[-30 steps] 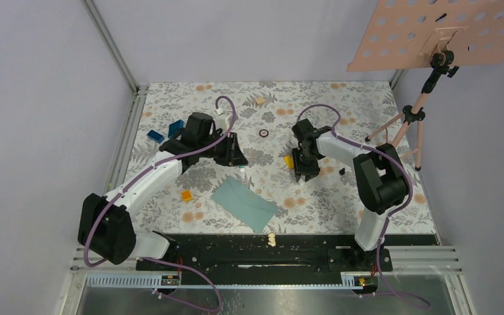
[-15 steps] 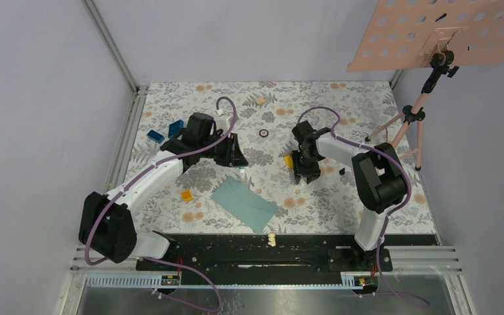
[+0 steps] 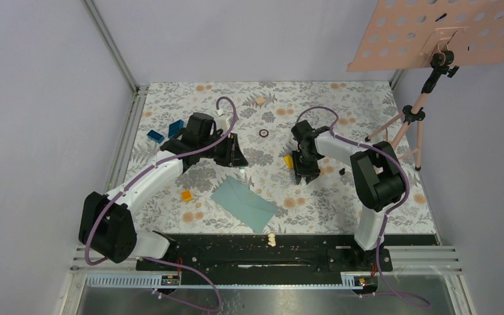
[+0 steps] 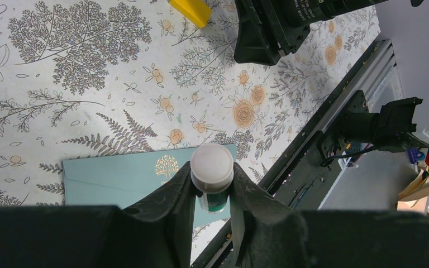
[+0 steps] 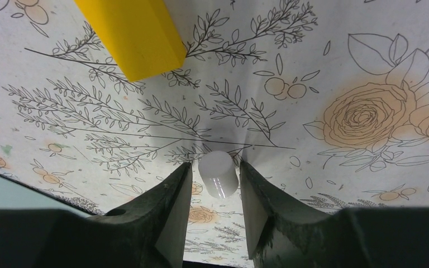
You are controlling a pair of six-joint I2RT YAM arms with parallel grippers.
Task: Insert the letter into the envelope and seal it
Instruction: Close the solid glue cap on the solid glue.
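Observation:
The teal envelope [image 3: 244, 201] lies flat at the near middle of the table with its flap folded down. A gold tree emblem shows on it in the left wrist view [image 4: 123, 178]. The letter is out of view. My left gripper [image 3: 239, 161] is shut on a glue stick [image 4: 212, 164] with a white cap and green body, held above the envelope's far edge. My right gripper [image 3: 305, 176] is open, low over the table. Its fingers [image 5: 179, 190] stand on either side of a small white cap [image 5: 219, 176], with a gap on each side.
A yellow block [image 3: 289, 161] lies just left of the right gripper. An orange block [image 3: 186, 195] sits left of the envelope. Blue blocks [image 3: 155, 136] lie at the far left. A pink perforated board [image 3: 440, 33] on a tripod stands at the back right.
The right arm has shifted slightly to the left, with its gripper staying low by the yellow block. The left arm and the envelope have hardly moved.

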